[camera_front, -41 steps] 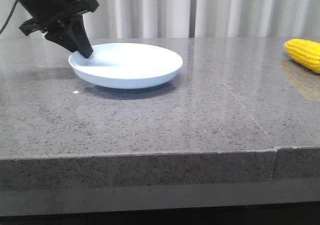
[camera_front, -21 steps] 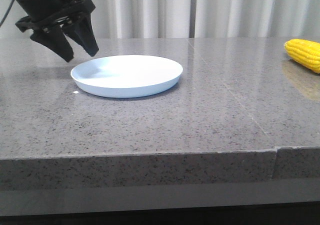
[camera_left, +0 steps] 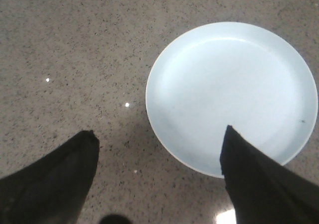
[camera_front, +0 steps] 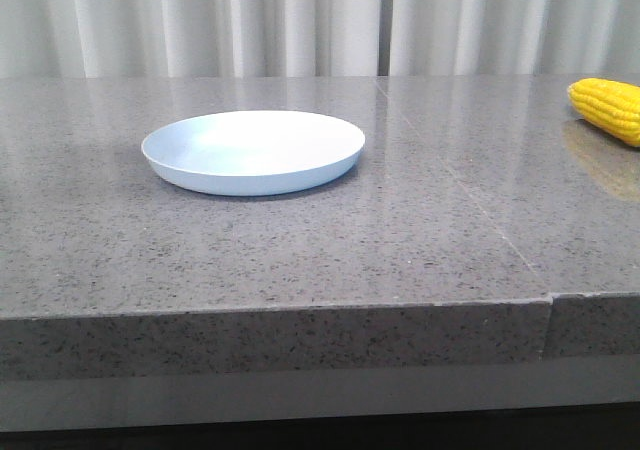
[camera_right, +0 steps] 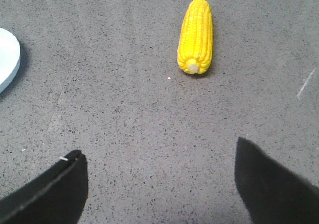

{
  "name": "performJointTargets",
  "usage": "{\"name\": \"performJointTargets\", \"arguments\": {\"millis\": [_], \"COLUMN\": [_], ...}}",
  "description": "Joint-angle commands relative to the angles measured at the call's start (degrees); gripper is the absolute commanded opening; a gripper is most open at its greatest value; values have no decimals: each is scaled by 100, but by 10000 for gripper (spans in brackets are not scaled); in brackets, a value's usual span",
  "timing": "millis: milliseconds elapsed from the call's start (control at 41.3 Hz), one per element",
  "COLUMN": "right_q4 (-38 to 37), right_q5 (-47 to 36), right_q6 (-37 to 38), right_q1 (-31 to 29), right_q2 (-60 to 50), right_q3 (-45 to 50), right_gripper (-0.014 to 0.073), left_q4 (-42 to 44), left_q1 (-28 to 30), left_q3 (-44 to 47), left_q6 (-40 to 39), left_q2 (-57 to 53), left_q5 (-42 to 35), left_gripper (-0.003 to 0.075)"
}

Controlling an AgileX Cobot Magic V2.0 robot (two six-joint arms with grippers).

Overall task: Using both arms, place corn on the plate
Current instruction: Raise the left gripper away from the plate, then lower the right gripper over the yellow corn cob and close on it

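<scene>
Left gripper: had let go of the plate and pulled up and out of the front view; fingers part open, holding nothing, hanging over the plate's edge
Plate: no longer tipped up, it lay flat left of centre and bare
Right gripper: wide open, empty, above bare table
Corn: at the far right edge, well apart from the plate
Meaning: plate seemed placed; the corn still had to be fetched

Yellow corn lies flat, well apart from empty plate.
</scene>
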Motion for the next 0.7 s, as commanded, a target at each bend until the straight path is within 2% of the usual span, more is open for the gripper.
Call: {"name": "performJointTargets", "arguments": {"millis": [0, 387, 677], "right_q4": [-69, -69, -69], "right_q5": [-371, -371, -445], "right_q6": [-47, -47, -47], "right_q1": [-27, -27, -27], "right_q2": [60, 60, 60], "right_q3": [-180, -180, -180], "right_gripper": [626, 626, 626], "left_q4": [302, 212, -18], "left_q1": [-191, -203, -203], "left_q3": [320, 2411, 3297], "left_q6": [-239, -798, -801], "left_q2": [-750, -3073, -4404], "left_q5": [-356, -749, -774], "left_gripper": [491, 491, 491]}}
